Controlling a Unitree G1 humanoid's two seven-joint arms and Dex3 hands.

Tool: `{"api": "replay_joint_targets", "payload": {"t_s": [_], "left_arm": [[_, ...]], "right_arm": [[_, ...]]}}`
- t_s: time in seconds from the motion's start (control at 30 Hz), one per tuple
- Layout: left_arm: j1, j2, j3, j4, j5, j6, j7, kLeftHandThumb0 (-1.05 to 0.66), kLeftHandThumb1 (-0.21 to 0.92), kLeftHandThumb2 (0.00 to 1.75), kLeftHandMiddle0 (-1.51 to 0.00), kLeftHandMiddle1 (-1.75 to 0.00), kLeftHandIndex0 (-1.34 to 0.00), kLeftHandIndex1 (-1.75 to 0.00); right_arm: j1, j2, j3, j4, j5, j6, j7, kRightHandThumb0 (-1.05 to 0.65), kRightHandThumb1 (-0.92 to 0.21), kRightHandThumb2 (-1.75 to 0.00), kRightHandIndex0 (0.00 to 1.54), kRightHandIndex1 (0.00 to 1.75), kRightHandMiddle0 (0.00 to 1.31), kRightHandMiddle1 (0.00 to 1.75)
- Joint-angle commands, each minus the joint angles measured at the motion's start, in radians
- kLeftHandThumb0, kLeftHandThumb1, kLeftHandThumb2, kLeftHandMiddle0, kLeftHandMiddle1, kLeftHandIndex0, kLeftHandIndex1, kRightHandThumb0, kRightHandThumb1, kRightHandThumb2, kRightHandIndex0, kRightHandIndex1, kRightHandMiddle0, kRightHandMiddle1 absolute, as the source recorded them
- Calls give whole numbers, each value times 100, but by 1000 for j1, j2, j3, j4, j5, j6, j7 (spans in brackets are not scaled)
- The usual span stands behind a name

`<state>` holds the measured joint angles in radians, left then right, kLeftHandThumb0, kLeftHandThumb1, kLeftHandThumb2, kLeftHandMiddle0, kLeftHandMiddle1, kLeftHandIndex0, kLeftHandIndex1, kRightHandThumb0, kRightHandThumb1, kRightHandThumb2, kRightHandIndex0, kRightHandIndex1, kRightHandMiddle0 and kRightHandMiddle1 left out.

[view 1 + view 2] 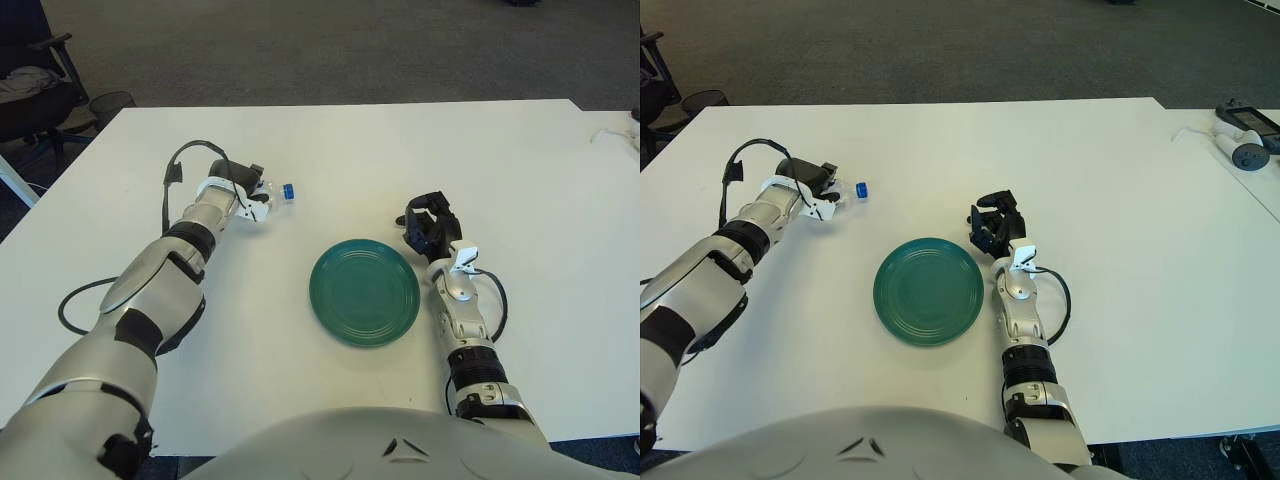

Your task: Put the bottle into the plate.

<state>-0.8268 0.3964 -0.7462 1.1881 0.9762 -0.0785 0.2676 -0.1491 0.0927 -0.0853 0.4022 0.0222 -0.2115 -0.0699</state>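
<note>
A clear bottle with a blue cap point(279, 192) lies on its side on the white table, far left of centre. My left hand point(252, 189) is at the bottle with its fingers curled around the body; only the cap end shows past them. It also shows in the right eye view point(855, 189). A dark green plate point(364, 291) sits empty in the middle of the table, to the right of and nearer than the bottle. My right hand point(428, 226) shows just right of the plate's far edge, fingers curled, holding nothing.
The white table point(400, 150) stretches wide behind the plate. A game controller point(1248, 122) and a small grey device point(1249, 154) lie on an adjoining table at the far right. An office chair point(30, 85) and a bin point(112, 103) stand off the left corner.
</note>
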Motion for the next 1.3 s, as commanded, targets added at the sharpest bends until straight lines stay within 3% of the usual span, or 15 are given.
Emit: {"api": "replay_joint_targets", "payload": {"t_s": [0.0,0.17,0.5,1.27], "left_arm": [[175,-26,28,54,-55,-155,220,-48,76,66,-114,-175,-85,-175],[209,-52,143,79,-175,-269,396,-31,58,89,-111,-175,-86,-175],[222,-77,194,105,-236,-378,576,-14,43,110,-113,-175,-90,-175],[210,-85,258,69,-316,-490,567,-14,43,112,-115,-175,-92,-175]], "right_arm": [[60,-2,-6,40,15,73,0,-1,-67,-78,46,142,30,175],[50,-5,-17,52,20,84,-3,-1,-68,-77,46,142,29,174],[48,-4,-15,63,17,63,-1,-1,-62,-84,49,144,31,174],[39,-6,-10,78,9,58,-3,-1,-62,-85,49,144,30,175]]}}
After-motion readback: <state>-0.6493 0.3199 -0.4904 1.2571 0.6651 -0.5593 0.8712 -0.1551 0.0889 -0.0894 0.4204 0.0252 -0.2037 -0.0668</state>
